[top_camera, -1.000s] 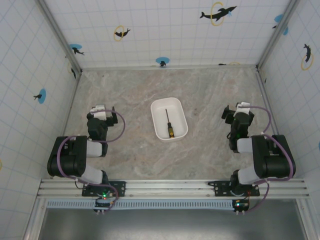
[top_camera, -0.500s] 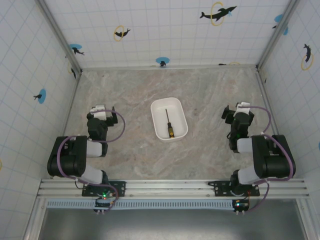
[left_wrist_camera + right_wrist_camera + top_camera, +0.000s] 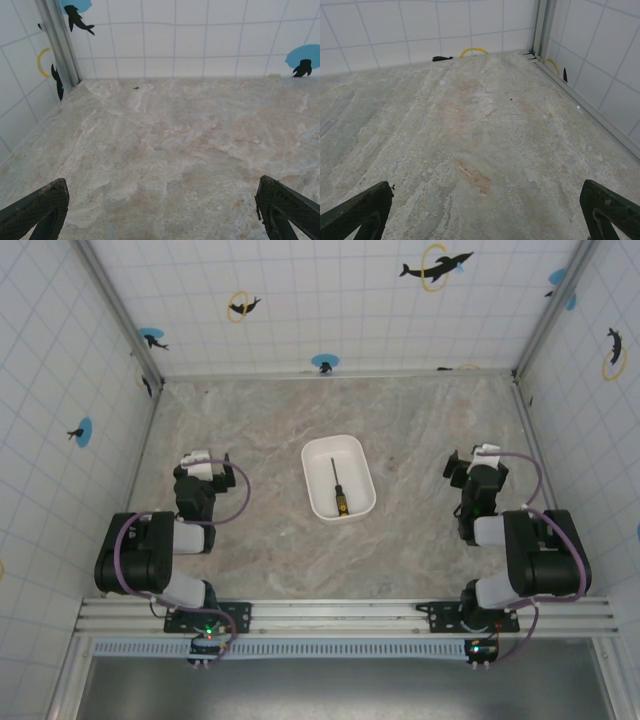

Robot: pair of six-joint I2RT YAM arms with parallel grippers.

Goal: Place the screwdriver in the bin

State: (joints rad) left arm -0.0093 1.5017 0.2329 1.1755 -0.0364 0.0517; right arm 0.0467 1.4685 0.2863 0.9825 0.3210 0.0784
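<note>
Left tool (image 3: 162, 205): wide.
Right tool (image 3: 485, 205): wide.
Screwdriver (image 3: 338, 486): inside bin (image 3: 356, 464), between both tools, shaft pointing away, handle nearer.

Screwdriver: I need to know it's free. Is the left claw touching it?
Apart. The top view shows the screwdriver lying in the bin, bare table between bin and left claw.

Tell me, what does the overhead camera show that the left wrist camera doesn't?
The overhead view adds the screwdriver lying inside the white bin, with the right end effector off to one side. The left wrist view adds a close look at two dark fingertips, spread wide apart, with bare stone between them. Both share the marble table, the tiled walls and the left end effector.
</note>
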